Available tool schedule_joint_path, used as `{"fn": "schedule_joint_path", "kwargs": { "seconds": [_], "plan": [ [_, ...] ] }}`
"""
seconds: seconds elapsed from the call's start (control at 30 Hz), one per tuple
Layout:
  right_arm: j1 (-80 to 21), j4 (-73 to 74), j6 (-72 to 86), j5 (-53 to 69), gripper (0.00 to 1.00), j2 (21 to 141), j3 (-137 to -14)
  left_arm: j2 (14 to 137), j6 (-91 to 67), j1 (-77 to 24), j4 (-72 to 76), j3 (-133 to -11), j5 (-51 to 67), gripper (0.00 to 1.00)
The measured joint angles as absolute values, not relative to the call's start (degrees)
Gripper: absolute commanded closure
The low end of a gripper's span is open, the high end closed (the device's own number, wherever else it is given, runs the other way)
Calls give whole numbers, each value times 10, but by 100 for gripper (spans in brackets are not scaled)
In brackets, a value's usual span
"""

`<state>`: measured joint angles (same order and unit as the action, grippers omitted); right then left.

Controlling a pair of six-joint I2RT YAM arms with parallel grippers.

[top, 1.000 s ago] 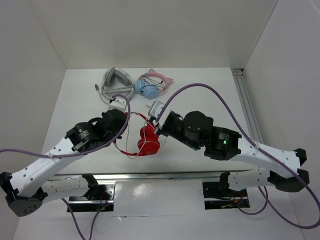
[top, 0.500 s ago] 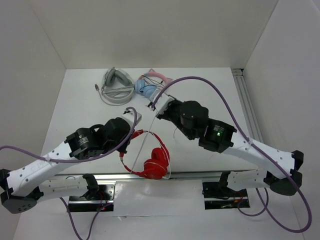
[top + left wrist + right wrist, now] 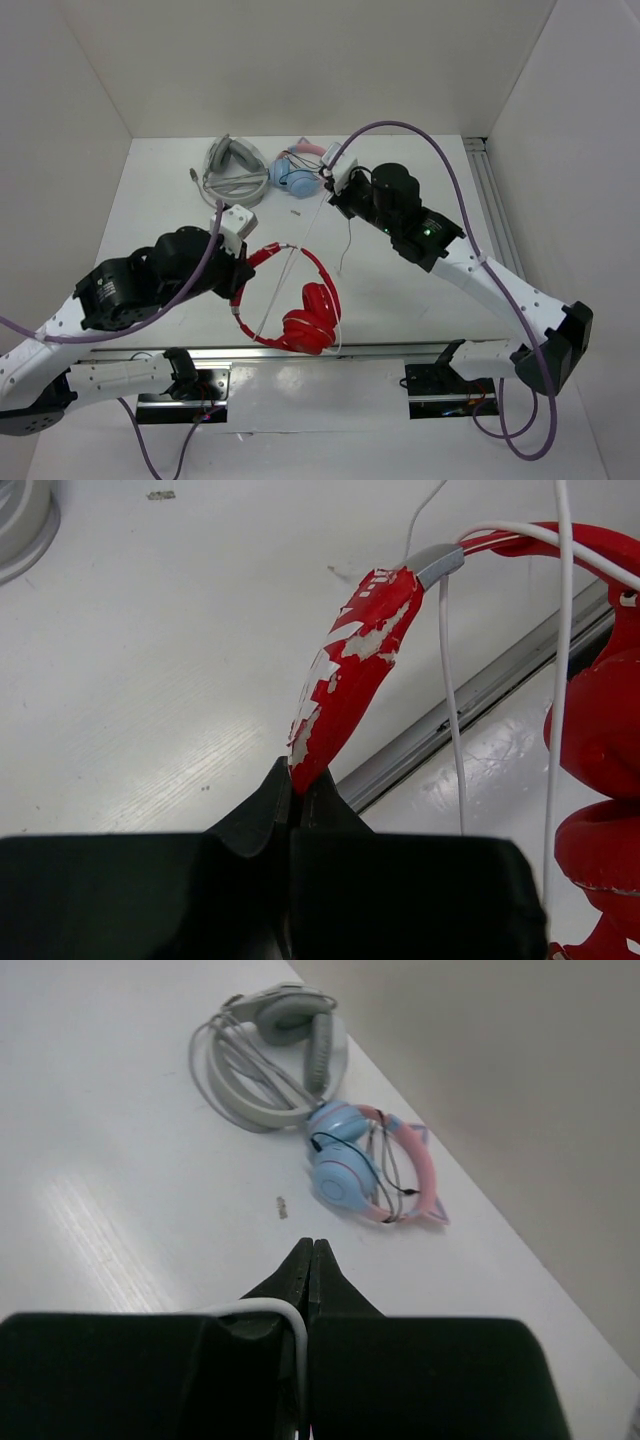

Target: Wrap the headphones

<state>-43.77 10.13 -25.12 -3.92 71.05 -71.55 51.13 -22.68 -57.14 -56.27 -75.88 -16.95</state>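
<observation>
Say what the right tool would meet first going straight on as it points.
Likely the blue and pink cat-ear headphones beyond the right tool; depth is unclear, so the table might come first.

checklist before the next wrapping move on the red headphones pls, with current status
1. Left gripper clamped on the headband of the headphones: ok.
2. Right gripper shut on the white cable: ok.
3. Cable runs straight from the right gripper to the headband, no slack loop between them in the top view: ok.
4. Right gripper apart from the cat-ear headphones and the grey-white headphones: ok, though the cat-ear pair lies close ahead.
5. Turns of cable already lying round the headband: cannot tell; strands cross it in the left wrist view.
6. Where the cable's free end lies: cannot tell.
</observation>
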Motion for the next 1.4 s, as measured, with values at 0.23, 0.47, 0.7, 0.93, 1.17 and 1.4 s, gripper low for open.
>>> {"fn": "schedule_joint_path", "kwargs": {
  "seconds": [0.23,0.47,0.7,0.93,1.17,1.4],
  "plan": [
    [-386,53,-176,128,100,733,-688,512,-228,-572,-562,-791,-156,100],
    [-345,-124,-50,286,93,748,-556,537,-247,-572,-540,-835,-164,100],
    [-362,-338,83,371,93,843,-467,549,-302,-573,-504,-859,-184,100],
    [-395,-479,165,392,87,890,-427,549,-367,-573,-481,-874,-253,100],
    [-440,-561,187,382,89,921,-397,572,-430,-573,-497,-892,-368,100],
    [-442,-641,232,377,89,983,-382,588,-474,-573,-504,-895,-450,100]
  ]
}}
